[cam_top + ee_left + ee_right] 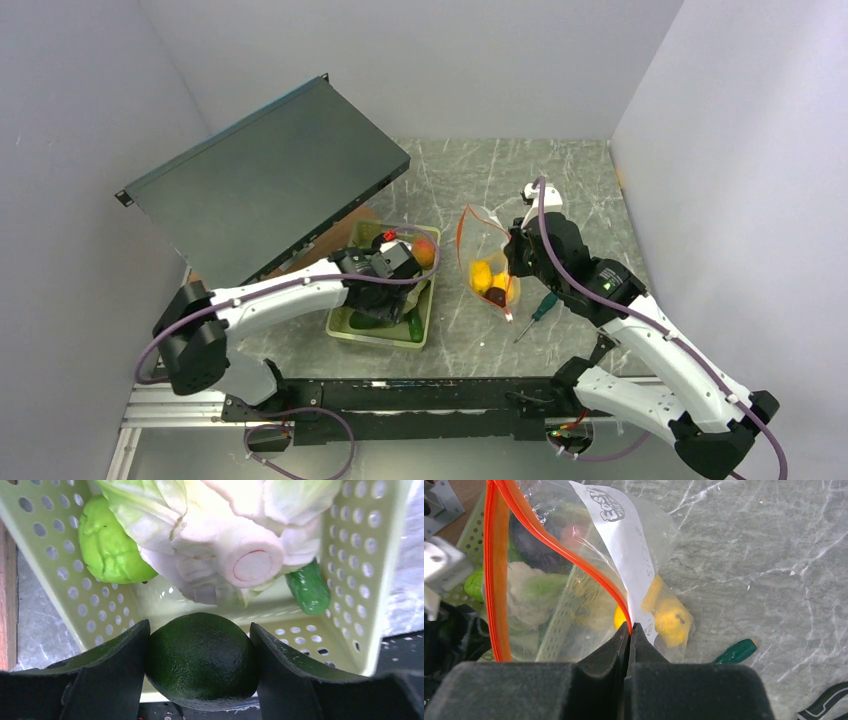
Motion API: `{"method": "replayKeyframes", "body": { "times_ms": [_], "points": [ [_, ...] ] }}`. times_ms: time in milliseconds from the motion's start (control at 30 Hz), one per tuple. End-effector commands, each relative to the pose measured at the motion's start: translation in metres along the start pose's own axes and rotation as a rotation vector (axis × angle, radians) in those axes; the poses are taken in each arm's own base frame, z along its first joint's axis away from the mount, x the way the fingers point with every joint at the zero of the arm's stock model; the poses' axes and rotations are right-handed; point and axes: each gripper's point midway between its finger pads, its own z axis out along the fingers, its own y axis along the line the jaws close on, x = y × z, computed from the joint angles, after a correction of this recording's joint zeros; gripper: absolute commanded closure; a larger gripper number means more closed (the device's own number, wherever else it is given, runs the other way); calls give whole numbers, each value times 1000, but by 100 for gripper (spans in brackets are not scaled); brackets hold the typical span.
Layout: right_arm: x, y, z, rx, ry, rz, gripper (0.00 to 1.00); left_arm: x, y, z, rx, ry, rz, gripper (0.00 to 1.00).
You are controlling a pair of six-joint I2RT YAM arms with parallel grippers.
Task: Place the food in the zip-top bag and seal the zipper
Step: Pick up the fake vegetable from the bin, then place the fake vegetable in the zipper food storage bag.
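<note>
At left, the left gripper (199,626) reaches into the pale green tray (378,338). Its fingers (115,665) are clamped on either side of a dark green round fruit (202,672), likely to carry it to the bag. Just right of the tray, the zip-top bag (487,245) stands on the tabletop (580,190) with yellow food (671,622) inside. The right gripper (630,626) pinches the bag's edge beside the orange zipper (496,580), fingers closed on the plastic, holding the mouth open for more.

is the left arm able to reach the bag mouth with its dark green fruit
Likely yes: the right tool holds the zip-top bag open beside the tray, nothing between it and the dark green fruit.
</note>
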Motion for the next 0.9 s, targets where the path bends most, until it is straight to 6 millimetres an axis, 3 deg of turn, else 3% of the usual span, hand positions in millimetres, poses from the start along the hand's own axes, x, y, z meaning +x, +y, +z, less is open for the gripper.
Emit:
{"method": "replayKeyframes", "body": {
  "times_ms": [0, 100, 267, 433, 633, 800, 867],
  "points": [
    [-9, 8, 0, -30, -32, 21, 100, -20, -6, -35, 92, -91, -20, 75],
    [-9, 9, 1, -35, -31, 22, 100, -30, -17, -57, 189, -150, -20, 80],
    [-8, 11, 2, -46, -24, 26, 100, -56, -48, -109, 453, -303, 17, 84],
    [-10, 15, -1, -66, -28, 36, 100, -100, -76, -178, 702, -582, 79, 86],
    [-11, 20, -4, -94, -27, 57, 100, -138, -91, -249, 895, -883, 105, 85],
    [-13, 21, -7, -105, -33, 66, 100, -155, -110, -286, 1048, -1003, 117, 85],
    [-13, 23, -7, -114, -34, 69, 100, -160, -120, -289, 1093, -1006, 119, 86]
  ]
}}
